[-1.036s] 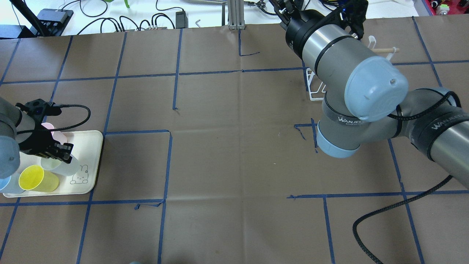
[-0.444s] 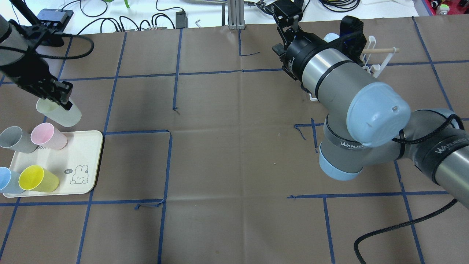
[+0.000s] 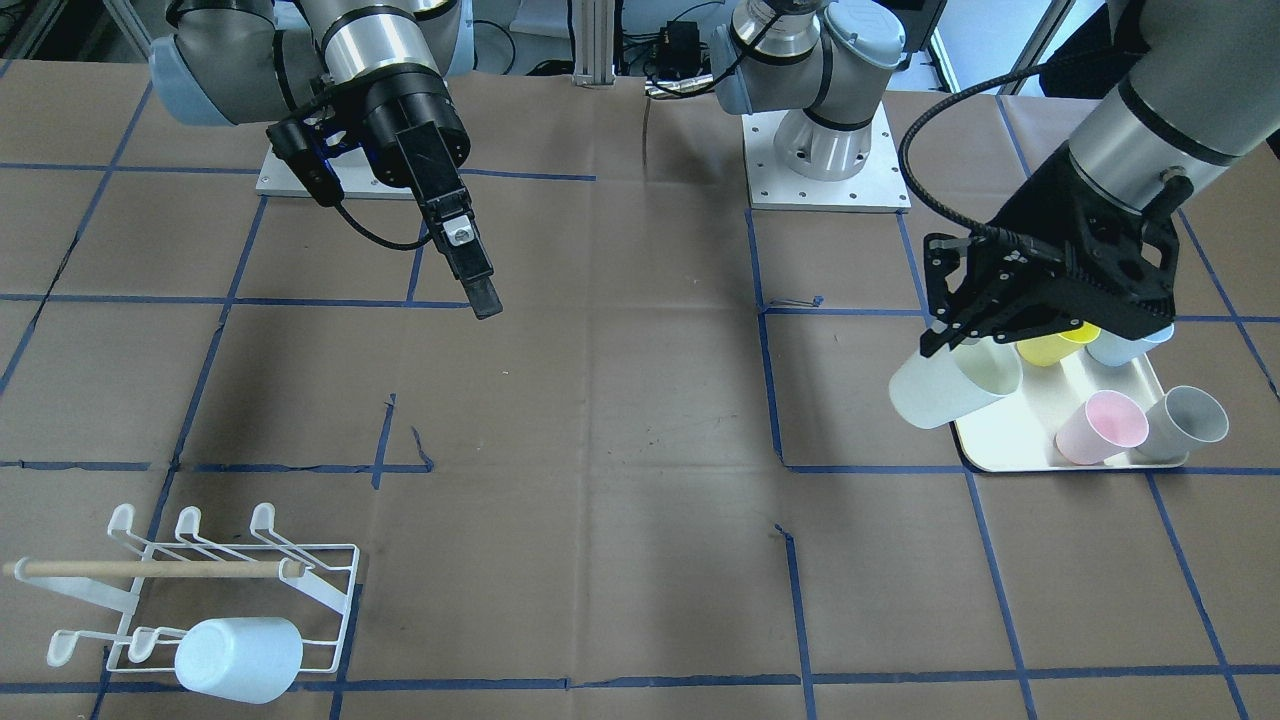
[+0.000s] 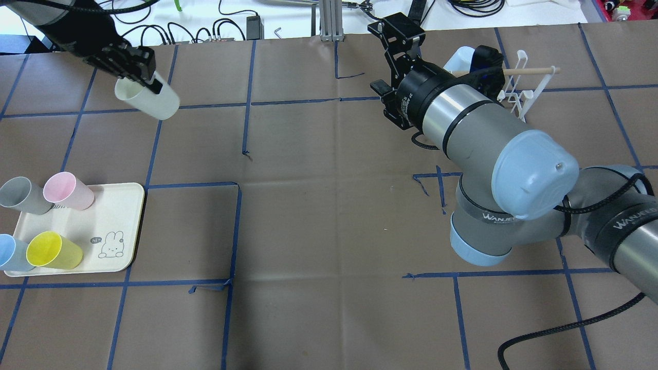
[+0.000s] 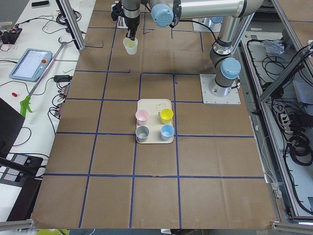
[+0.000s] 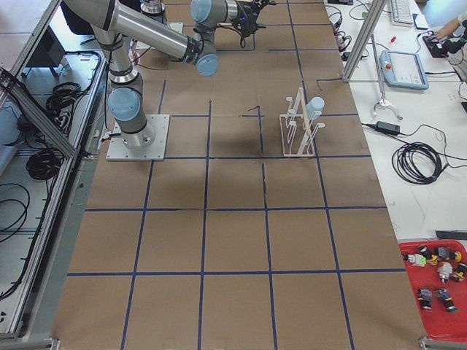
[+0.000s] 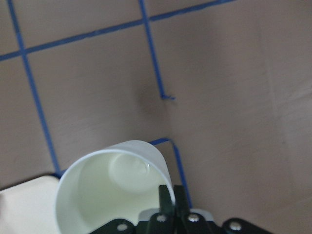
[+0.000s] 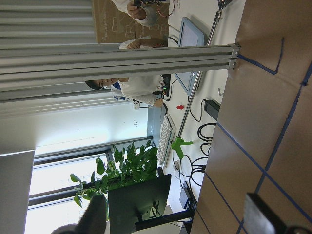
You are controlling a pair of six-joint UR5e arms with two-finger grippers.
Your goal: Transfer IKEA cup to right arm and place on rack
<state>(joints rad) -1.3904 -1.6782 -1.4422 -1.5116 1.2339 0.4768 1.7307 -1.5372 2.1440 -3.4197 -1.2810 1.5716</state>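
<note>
Handover pending: left gripper [image 4: 150,82] clamps the pale cup [image 4: 150,100] aloft by its rim; right gripper [image 3: 484,298], fingers apart, must meet it.

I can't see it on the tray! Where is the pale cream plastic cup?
Overhead view, top left: the pale cream plastic cup hangs tilted in the jaws of the left gripper above the brown table, beyond the cream bear tray.

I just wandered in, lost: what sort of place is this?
Probably a robotics research lab. Two robot arms, the right arm and the left arm, whose pincer holds a cup, stand bolted to a paper-covered table gridded with blue tape; a touchscreen controller and loose cables lie beside it.
</note>
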